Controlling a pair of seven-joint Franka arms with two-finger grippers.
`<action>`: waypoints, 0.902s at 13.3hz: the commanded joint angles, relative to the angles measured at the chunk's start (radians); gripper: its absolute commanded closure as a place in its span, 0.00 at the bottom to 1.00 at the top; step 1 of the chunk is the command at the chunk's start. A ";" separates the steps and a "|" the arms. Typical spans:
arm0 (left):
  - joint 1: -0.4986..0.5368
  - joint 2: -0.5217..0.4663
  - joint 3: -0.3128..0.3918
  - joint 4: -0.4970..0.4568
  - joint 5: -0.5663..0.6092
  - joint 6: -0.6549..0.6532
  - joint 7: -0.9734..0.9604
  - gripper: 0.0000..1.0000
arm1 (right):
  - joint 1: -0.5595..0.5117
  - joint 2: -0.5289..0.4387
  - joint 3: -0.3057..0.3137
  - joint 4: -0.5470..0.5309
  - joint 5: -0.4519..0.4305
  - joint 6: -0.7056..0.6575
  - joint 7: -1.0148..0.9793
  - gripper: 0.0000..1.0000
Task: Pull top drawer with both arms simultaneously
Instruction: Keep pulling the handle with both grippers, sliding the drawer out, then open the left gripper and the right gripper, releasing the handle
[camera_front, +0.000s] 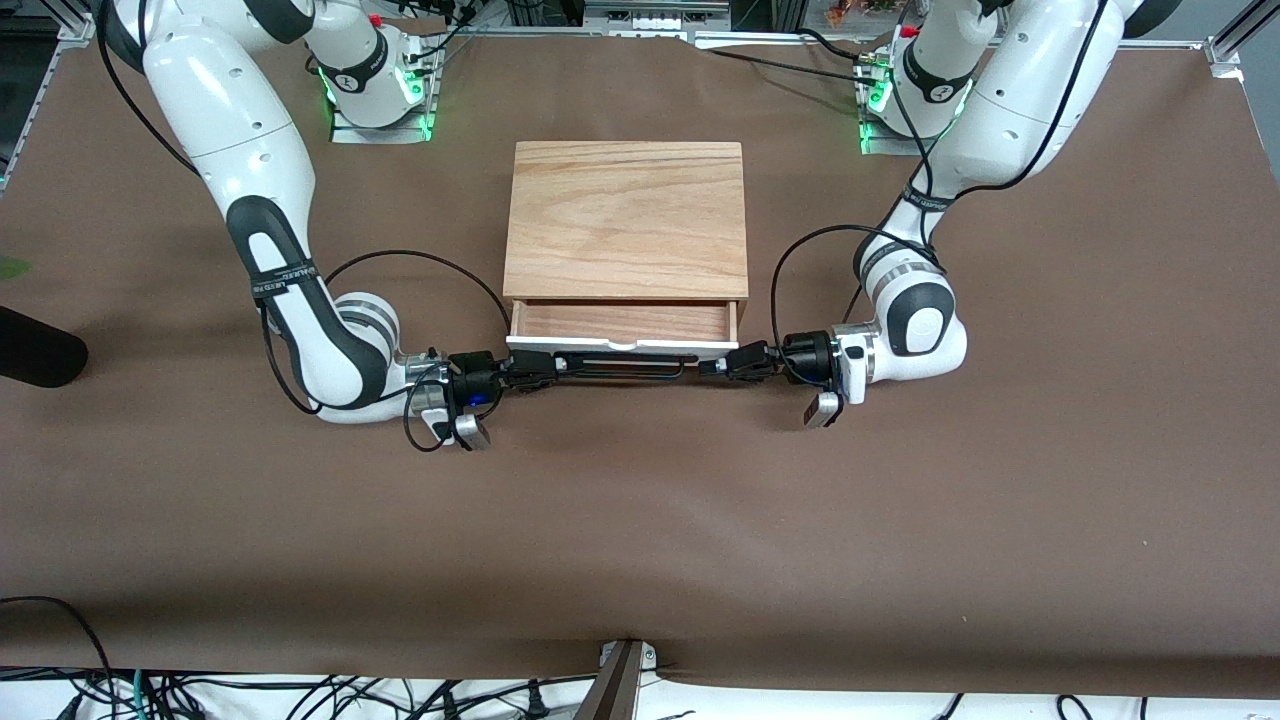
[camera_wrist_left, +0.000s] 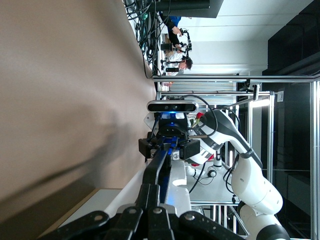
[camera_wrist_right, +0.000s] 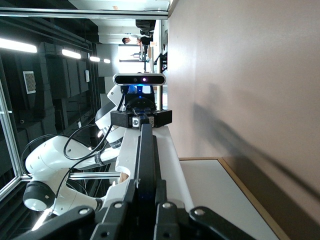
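**Both tools at the handle, drawer partly out**

The cabinet (camera_front: 627, 218) stands on the brown surface (camera_front: 640, 540), midway between the two arms' bases. Its top drawer (camera_front: 625, 325) sticks partway out of the cabinet's front, showing a strip of light-wood inside and its white front panel. The black handle (camera_front: 625, 366) runs along that panel. The right tool (camera_front: 545, 368) is clamped on the handle's end toward the right arm's end of the surface; the left tool (camera_front: 715, 366) is shut on nothing at the handle's end toward the left arm's. Each wrist view looks along the handle (camera_wrist_right: 146, 165) to the other arm's tool.
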 joint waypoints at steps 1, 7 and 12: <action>0.002 -0.045 0.041 -0.005 0.033 -0.011 -0.038 0.98 | -0.082 -0.002 -0.014 0.092 0.067 -0.025 0.092 0.98; 0.011 -0.060 0.066 -0.002 0.040 -0.014 -0.048 0.00 | -0.072 -0.002 -0.013 0.105 0.069 -0.022 0.115 0.98; 0.019 -0.083 0.078 -0.018 0.042 -0.014 -0.051 0.00 | -0.069 0.035 -0.011 0.163 0.067 -0.021 0.133 0.98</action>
